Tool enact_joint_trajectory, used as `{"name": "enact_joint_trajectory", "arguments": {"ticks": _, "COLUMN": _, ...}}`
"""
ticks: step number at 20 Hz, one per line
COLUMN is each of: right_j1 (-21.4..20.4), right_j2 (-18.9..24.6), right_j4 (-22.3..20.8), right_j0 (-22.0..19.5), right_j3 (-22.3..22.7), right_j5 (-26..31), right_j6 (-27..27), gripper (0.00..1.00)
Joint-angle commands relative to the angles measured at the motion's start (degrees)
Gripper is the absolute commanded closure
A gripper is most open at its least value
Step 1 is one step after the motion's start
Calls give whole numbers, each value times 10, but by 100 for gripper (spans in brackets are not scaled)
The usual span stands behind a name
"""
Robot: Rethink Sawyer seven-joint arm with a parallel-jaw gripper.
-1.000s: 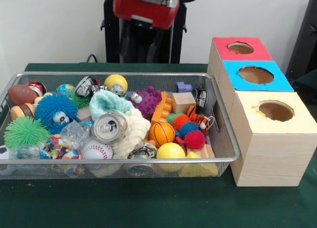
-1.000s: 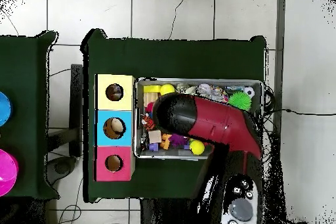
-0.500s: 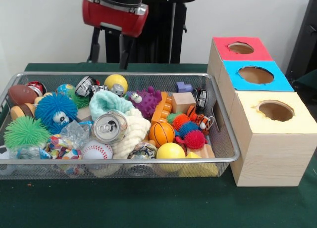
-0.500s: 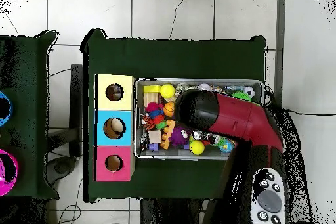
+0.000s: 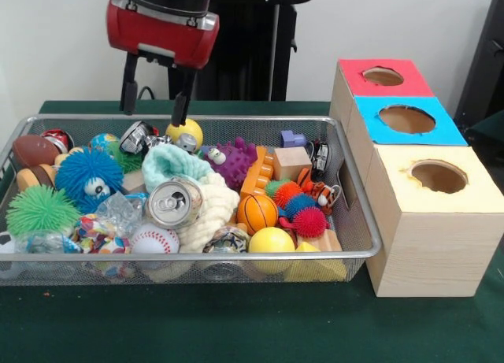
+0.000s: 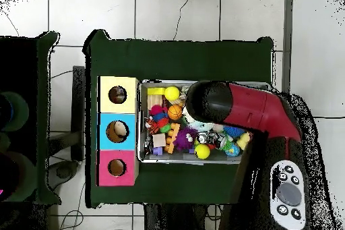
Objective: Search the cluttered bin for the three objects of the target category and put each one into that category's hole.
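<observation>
The red and black gripper had travelled leftward over the silver wire-mesh bin at about the same height, so that its two dark fingers hung spread apart and empty well above the toys. Behind them in the front view lay a small silver and red toy car and a yellow ball with a grey toy figure. In the overhead view the red arm covered a different part of the bin than a moment ago, leaving the orange basketball and the toys near it uncovered.

The target category could not be told from the pictures. The three-coloured wooden box with round holes stood just right of the bin. I judged that the search was in progress, with nothing grasped yet, and that a descent into the far left clutter was likely next
</observation>
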Motion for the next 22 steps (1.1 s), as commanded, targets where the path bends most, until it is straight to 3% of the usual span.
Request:
{"name": "enact_joint_trajectory", "arguments": {"ticks": 1, "right_j1": 42, "right_j2": 85, "right_j4": -47, "right_j0": -28, "right_j3": -41, "right_j5": 6, "right_j6": -92, "gripper": 0}}
{"name": "enact_joint_trajectory", "arguments": {"ticks": 12, "right_j1": 76, "right_j2": 121, "right_j4": -86, "right_j0": -61, "right_j3": -82, "right_j5": -1, "right_j6": -95, "gripper": 0}}
{"name": "enact_joint_trajectory", "arguments": {"ticks": 22, "right_j1": 85, "right_j2": 158, "right_j4": -123, "right_j0": -97, "right_j3": -71, "right_j5": -20, "right_j6": -106, "gripper": 0}}
